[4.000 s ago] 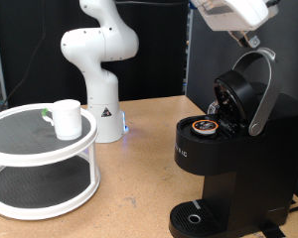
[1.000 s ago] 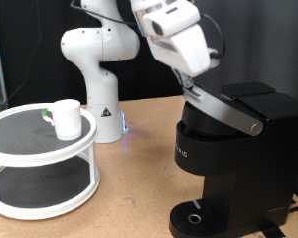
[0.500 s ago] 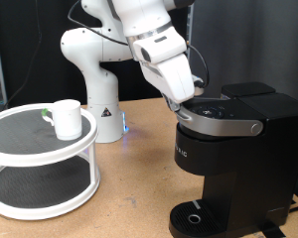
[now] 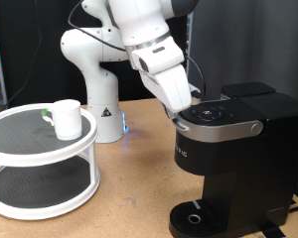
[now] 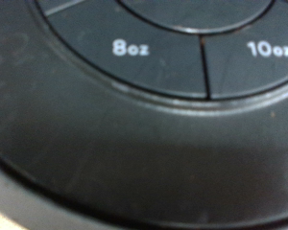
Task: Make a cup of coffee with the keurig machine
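The keurig machine [image 4: 231, 164] stands at the exterior view's right with its silver-grey lid handle [image 4: 226, 126] down and the lid closed. My gripper [image 4: 193, 107] sits low over the left end of the lid, by the top buttons. The fingers do not show clearly. The wrist view is filled at very close range by the round button panel, with the 8oz button [image 5: 134, 53] and the 10oz button [image 5: 269, 50]. The white cup [image 4: 67, 117] stands on the top tier of a round white shelf [image 4: 40, 151] at the exterior view's left, far from the gripper.
The arm's white base [image 4: 101, 94] stands behind the shelf and the machine. The machine's round drip base [image 4: 194, 218] has nothing on it. Wooden tabletop [image 4: 129, 198] lies between the shelf and the machine.
The lid stood open with a pod in the chamber four seconds ago. The gripper pushed the handle down, the lid is now closed, and the hand has dropped lower onto the button panel.
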`<state>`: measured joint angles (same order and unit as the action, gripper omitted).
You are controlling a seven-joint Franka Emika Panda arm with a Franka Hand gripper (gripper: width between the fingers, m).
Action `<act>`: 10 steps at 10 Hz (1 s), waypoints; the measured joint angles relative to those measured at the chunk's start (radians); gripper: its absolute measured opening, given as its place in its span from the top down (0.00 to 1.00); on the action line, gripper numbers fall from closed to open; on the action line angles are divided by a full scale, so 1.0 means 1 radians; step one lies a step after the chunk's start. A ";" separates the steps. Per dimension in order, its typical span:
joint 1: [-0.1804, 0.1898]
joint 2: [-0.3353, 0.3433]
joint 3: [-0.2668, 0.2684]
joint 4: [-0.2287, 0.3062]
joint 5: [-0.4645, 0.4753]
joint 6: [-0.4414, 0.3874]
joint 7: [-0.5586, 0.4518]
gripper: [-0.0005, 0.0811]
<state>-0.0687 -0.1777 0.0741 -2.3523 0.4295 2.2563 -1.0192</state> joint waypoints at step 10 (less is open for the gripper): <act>-0.002 -0.039 -0.079 0.044 0.186 -0.048 -0.122 0.98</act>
<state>-0.0708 -0.2171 -0.0053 -2.3084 0.6154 2.2086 -1.1409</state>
